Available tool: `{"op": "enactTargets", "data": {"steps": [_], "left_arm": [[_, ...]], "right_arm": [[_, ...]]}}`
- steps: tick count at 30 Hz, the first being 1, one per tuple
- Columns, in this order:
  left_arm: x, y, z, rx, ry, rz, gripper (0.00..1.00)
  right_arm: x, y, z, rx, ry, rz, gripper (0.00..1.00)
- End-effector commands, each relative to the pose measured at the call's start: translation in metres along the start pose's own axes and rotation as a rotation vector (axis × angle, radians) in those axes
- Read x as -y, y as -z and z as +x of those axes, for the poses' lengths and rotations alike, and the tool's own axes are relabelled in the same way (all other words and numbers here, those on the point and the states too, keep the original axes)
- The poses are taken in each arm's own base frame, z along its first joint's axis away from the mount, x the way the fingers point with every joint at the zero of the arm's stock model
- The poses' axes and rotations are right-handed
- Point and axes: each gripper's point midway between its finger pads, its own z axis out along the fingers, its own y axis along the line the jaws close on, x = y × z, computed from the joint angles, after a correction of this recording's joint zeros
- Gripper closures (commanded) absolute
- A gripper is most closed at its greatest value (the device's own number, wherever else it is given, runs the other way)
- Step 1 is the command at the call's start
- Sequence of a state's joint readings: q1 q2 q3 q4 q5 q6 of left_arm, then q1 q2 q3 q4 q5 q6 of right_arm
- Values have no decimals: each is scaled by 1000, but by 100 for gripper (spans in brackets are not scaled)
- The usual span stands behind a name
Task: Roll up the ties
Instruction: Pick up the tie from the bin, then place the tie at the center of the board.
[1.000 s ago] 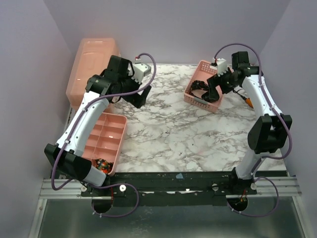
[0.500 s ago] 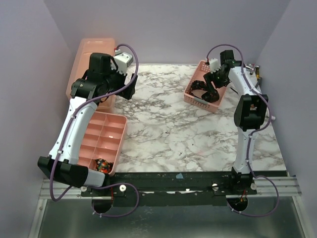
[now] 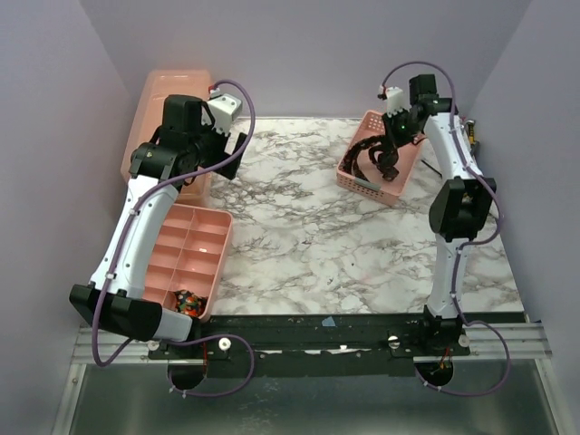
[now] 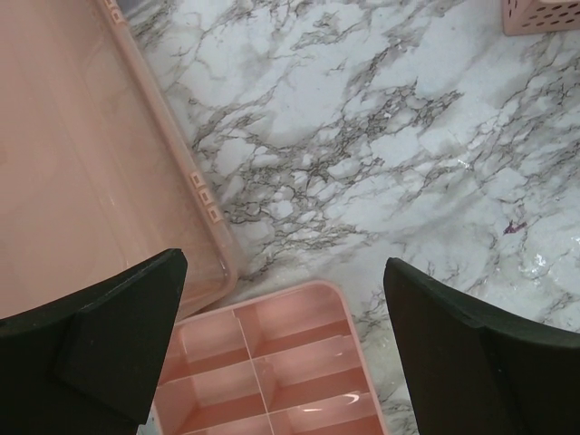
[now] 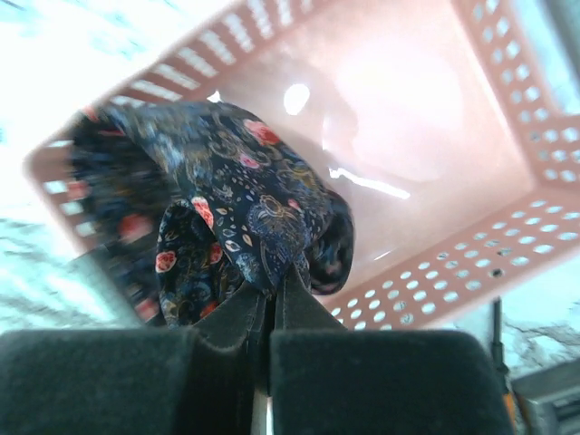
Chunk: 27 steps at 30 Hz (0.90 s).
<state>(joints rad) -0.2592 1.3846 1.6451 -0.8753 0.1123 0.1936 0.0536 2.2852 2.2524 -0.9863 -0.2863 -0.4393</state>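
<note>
A dark navy tie (image 5: 236,208) with red and pale flower marks hangs bunched over the pink perforated basket (image 5: 435,154), pinched by my right gripper (image 5: 274,288), whose jaws are shut on its fabric. From above, the tie (image 3: 370,159) dangles from the right gripper (image 3: 391,145) above the basket (image 3: 403,186) at the back right. A small rolled tie (image 3: 188,302) sits in the nearest cell of the pink divided tray (image 3: 204,237). My left gripper (image 4: 281,344) is open above the tray's far end (image 4: 299,362), holding nothing.
A translucent pink lidded box (image 3: 168,109) stands at the back left, its edge (image 4: 172,181) beside the tray. An orange-tipped tool (image 3: 469,131) lies by the right wall. Marble tabletop (image 3: 308,236) spreads between tray and basket.
The right gripper closed on the tie in the basket and lifted it. The left arm swung back left toward the box a second ago, and is still moving.
</note>
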Motion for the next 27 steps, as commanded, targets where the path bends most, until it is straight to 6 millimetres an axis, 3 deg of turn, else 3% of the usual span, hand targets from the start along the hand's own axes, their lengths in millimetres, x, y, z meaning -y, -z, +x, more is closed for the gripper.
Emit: {"op": "enactTargets", "data": {"steps": [1,10,13,15,17,21,24,26,27], "left_arm": [[-6,-6,-22,33,-5,-11,2],[-2,-16,-39,37,17,39,2],[-1,-15,-41,41,18,43,1],[0,-14,-39,37,19,44,2],[-1,-12,-37,35,18,40,1],[2,-8,-30,30,6,47,2],[4,-5,-24,27,-11,53,2],[5,-3,-18,22,-20,50,1],[5,-2,-15,21,-22,48,2]], "right_arm": [[-50,120,-73,284,101,-91,99],[-129,239,-104,509,210,-216,99],[-158,267,-105,564,258,-260,99],[-173,267,-95,550,287,-289,99],[-181,252,-77,495,292,-309,99],[-184,204,-22,319,277,-361,95],[-183,173,28,166,269,-372,50],[-181,158,60,67,229,-359,28],[-181,157,69,46,217,-355,23]]}}
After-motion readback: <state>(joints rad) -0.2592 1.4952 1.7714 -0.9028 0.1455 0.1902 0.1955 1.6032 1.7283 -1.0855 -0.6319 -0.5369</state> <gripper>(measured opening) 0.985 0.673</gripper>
